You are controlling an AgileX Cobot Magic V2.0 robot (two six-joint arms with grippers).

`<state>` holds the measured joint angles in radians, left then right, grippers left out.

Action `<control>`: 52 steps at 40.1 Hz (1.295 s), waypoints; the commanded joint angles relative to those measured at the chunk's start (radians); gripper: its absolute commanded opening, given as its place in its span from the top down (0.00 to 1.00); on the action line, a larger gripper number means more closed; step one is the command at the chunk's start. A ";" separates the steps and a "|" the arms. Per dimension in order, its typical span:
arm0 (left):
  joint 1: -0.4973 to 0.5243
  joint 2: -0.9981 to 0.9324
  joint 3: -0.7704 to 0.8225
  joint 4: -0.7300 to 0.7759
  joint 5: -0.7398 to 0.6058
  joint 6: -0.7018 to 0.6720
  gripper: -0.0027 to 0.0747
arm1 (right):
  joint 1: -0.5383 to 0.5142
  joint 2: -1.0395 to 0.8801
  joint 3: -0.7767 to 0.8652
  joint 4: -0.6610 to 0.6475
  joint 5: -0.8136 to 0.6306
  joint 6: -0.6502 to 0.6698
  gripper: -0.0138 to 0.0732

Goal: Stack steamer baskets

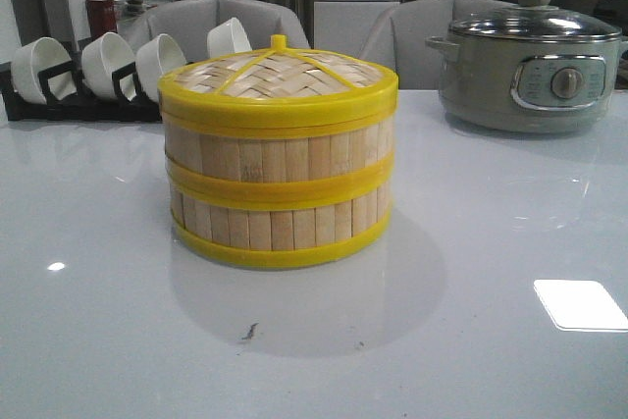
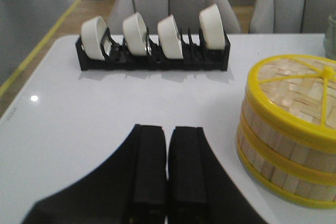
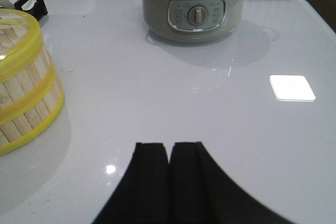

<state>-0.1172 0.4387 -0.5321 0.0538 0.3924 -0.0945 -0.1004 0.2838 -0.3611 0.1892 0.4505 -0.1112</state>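
Standing at the centre of the white table (image 1: 108,340), the two steamer baskets (image 1: 280,183) are seen one on top of the other, rims aligned, with the woven lid (image 1: 280,76) seated on the upper one. The stack appears square and upright, so the stacking is judged to be finished or nearly so; the lid has presumably been set on top to close the set.

A black rack of white bowls (image 1: 88,71) is placed at about ten o'clock from the stack, and a grey electric pot (image 1: 530,71) at about two o'clock, both well apart from it and apparently left out of the way.

In the left wrist view, the left gripper (image 2: 168,171) is shown with its pads pressed together and nothing between them; the stack lies off to its side, not touched. In the right wrist view, the right gripper (image 3: 169,182) is likewise closed on nothing, above bare table, with the stack apart from it. Both arms are judged to be parked clear so that the stack is not disturbed.
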 commanded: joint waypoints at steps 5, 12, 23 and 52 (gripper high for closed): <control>0.056 -0.163 0.193 -0.037 -0.267 -0.011 0.84 | 0.001 0.006 -0.026 0.013 -0.076 -0.005 0.80; 0.060 -0.331 0.416 -0.076 -0.369 -0.011 0.84 | 0.001 0.006 -0.026 0.013 -0.076 -0.005 0.80; 0.060 -0.458 0.538 -0.107 -0.349 -0.011 0.84 | 0.001 0.006 -0.026 0.013 -0.073 -0.005 0.80; 0.060 -0.458 0.540 -0.022 -0.461 -0.002 0.84 | 0.001 0.007 -0.026 0.013 -0.068 -0.005 0.80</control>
<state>-0.0576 -0.0039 0.0076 0.0099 0.0452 -0.0986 -0.1004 0.2821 -0.3605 0.1906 0.4629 -0.1112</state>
